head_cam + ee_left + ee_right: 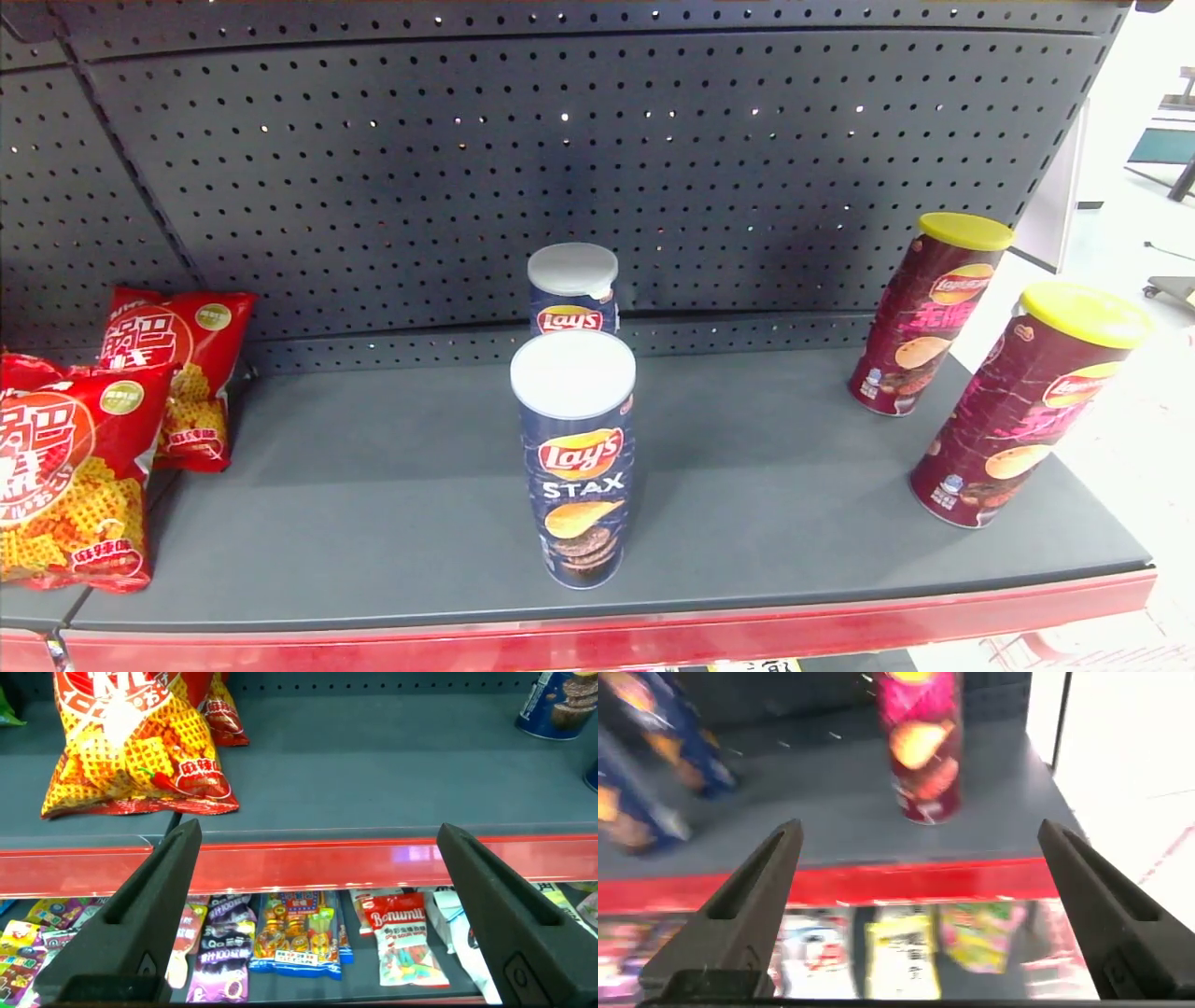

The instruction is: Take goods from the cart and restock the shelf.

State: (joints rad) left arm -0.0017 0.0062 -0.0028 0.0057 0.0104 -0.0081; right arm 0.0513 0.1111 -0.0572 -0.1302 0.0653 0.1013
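Two dark blue chip cans stand in a row mid-shelf, one at the front point(574, 457) and one behind it point(572, 289). Two maroon cans with yellow lids stand at the right, one near the shelf's front point(1027, 406) and one farther back point(929, 313). Red snack bags point(70, 471) lean at the left end. My left gripper point(318, 919) is open and empty, in front of the shelf's red front lip point(308, 859), facing the bare shelf just right of the red snack bag point(131, 742). My right gripper point(920, 919) is open and empty too, in front of the lip, facing a maroon can point(924, 742).
The grey shelf board point(747, 485) has free room between the blue cans and the maroon cans, and between the bags and the blue cans. A perforated back panel point(560, 159) closes the rear. A lower shelf holds candy packets point(299, 938).
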